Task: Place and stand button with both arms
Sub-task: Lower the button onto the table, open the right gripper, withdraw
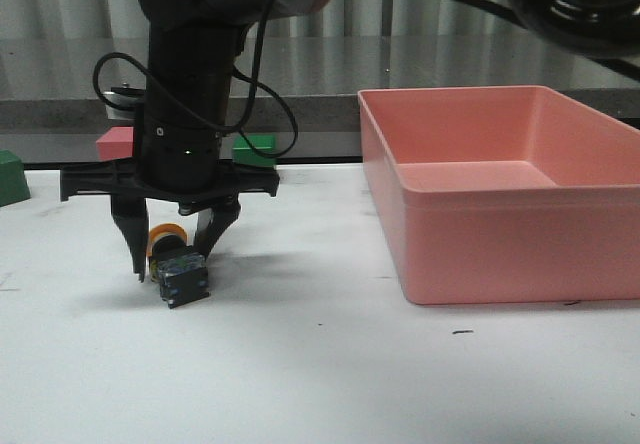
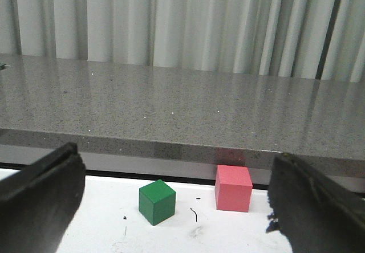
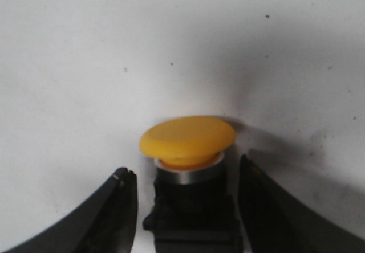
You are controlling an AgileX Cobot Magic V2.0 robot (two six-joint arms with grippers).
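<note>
We see the button (image 1: pixel 180 267) lying tilted near the table's (image 1: pixel 320 374) left front, right gripper (image 1: pixel 178 239) straddling it, jaws spread, gaps showing. Left gripper (image 2: pixel 171 207): jaws wide apart, fingertips blurred. Pink bin (image 1: pixel 500 204) cut off right.

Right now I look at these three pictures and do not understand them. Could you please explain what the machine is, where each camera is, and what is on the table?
This is a robot with two black arms, each ending in a two-finger end effector. The front view looks forward over the white table. The other two views come from cameras on the wrists.

In the front view, the right end effector reaches down around a yellow-capped button, which seems to be tilted, not upright. The right wrist view shows gaps between the fingers and the button, so it is not gripped. A pink bin stands to the right.

The left wrist view shows the left end effector open and holding nothing, with a green cube and a pink cube beyond it.
</note>
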